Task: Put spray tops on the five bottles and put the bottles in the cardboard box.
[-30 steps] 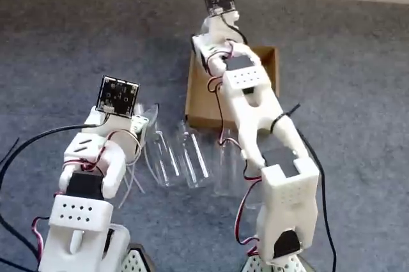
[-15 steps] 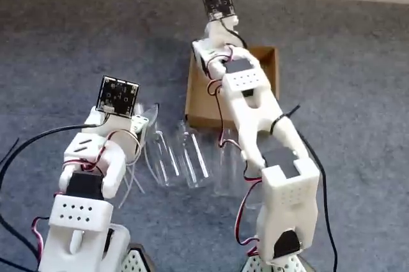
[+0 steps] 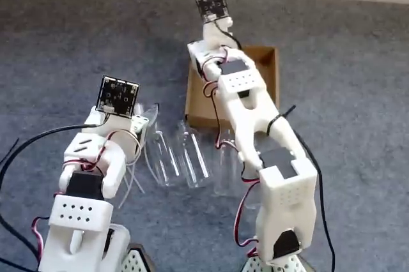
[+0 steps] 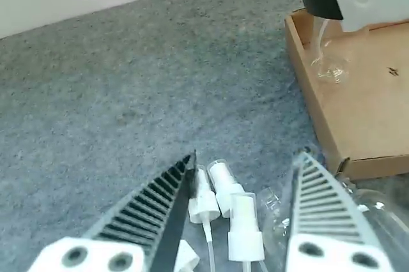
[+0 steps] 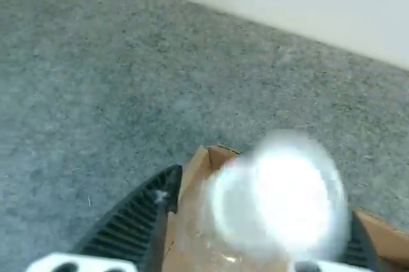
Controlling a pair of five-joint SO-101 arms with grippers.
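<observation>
Fingers [image 4: 153, 221] of the left gripper [image 4: 248, 157] spread apart and holding nothing, poised just above the loose spray tops [image 4: 223, 198] on the grey carpet [image 3: 77, 42], probably so that one can be picked up

Right gripper [image 5: 255, 221] letting go of a clear bottle [image 4: 329, 61], roughly upright over the 10 o'clock corner of the cardboard box [image 3: 267, 71], seemingly to leave it inside. Cannot tell whether a top is fitted on it

Box at 1 o'clock from the middle of the high view. Loose bottles [image 3: 192, 160] lying side by side at 6 o'clock of the box, between the two arms, within reach of both, with the tops at their 9 o'clock

Counted:
- one box
- one bottle being released
- three bottles told apart on the carpet, possibly a fourth half under the right arm
- three white spray tops plainly between the left fingers, perhaps a fourth at the edge of the left wrist view
</observation>
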